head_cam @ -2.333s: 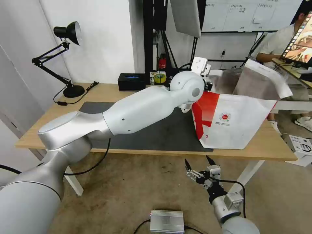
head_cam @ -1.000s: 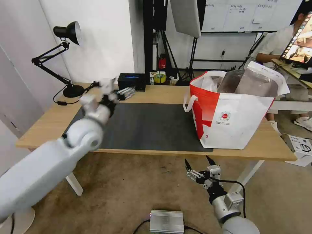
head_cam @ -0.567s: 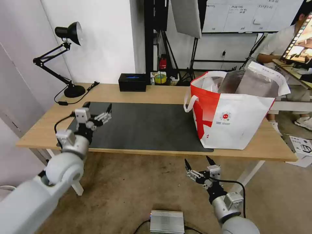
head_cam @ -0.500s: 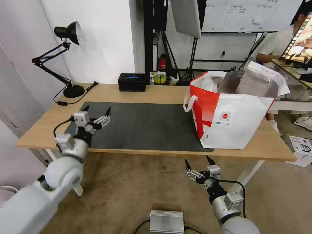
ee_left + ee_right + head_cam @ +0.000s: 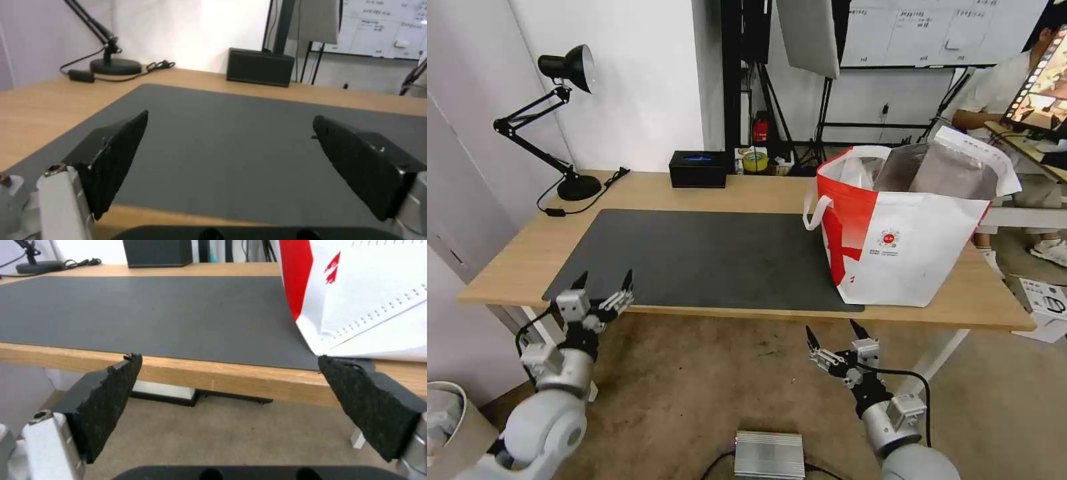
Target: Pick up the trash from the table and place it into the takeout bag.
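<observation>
Left gripper (image 5: 606, 285), lower left of the head view: two black tapered fingers (image 5: 116, 156) spread wide, nothing between them, hanging just off the near edge of the light wood rectangular table (image 5: 514, 257), wrist camera looking across the large dark grey mat (image 5: 231, 140). Right gripper (image 5: 832, 335), bottom centre-right of the head view: black rubber-faced pads (image 5: 106, 400) likewise set wide apart and empty, parked below the table's front edge, facing the lower corner of the bag. Left still drawing back, right resting in a neutral stance, both clear of the work surface.

Large red-and-white takeout bag (image 5: 907, 227) with white strap handles, silver foil lining and a small round red logo: upright on the right part of the table, one corner on the mat, mouth gaping wide, probably kept open that way for dropping things in from above. No bowl of shells, clamshell tray, wrapped ball or tissue wad lying on the mat or the bare wood; presumably inside the bag, though the contents are hidden behind its walls. Judging from this, task at or near completion.

Beyond, upper left: black articulated desk lamp (image 5: 564, 67) on its round base. Upper centre, along the far edge: small black rectangular box (image 5: 697, 169), no part of the trash.
</observation>
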Tool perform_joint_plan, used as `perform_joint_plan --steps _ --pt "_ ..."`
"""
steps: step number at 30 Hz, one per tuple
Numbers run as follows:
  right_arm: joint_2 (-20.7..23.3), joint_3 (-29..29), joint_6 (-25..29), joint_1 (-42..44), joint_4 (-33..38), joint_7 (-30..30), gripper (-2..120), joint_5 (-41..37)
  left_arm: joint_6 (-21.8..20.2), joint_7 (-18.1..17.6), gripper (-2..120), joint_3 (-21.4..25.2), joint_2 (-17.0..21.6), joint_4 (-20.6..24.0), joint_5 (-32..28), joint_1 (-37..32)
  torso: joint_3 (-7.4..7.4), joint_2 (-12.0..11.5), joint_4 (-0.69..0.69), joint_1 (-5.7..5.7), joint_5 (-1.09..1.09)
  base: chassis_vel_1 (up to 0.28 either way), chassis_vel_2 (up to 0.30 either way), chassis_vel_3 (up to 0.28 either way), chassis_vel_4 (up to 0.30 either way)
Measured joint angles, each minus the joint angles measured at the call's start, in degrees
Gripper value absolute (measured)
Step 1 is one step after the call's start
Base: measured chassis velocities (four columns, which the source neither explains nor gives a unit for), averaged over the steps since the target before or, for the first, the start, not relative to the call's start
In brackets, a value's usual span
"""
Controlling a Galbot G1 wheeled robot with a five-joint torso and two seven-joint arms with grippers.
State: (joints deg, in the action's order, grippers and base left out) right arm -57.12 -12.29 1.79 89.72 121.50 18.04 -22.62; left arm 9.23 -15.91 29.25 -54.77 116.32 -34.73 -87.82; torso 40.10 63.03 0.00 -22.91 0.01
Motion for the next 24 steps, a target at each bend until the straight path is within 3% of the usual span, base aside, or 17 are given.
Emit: perform_joint_plan --steps 10,24 --pt "0.0 0.0 0.0 0.01 0.0 0.01 100 0.0 2.58 2.44 100 1.79 -3.88 -0.99 1.69 -4.88 0.01 0.0 0.0 0.0 0.0 0.0 0.0 0.0 0.0" --pt "0.0 0.0 0.0 0.0 0.0 0.0 100 0.0 2.7 2.49 100 1.73 -4.05 -1.08 1.8 -4.79 0.01 0.0 0.0 -0.01 0.0 0.0 0.0 0.0 0.0"
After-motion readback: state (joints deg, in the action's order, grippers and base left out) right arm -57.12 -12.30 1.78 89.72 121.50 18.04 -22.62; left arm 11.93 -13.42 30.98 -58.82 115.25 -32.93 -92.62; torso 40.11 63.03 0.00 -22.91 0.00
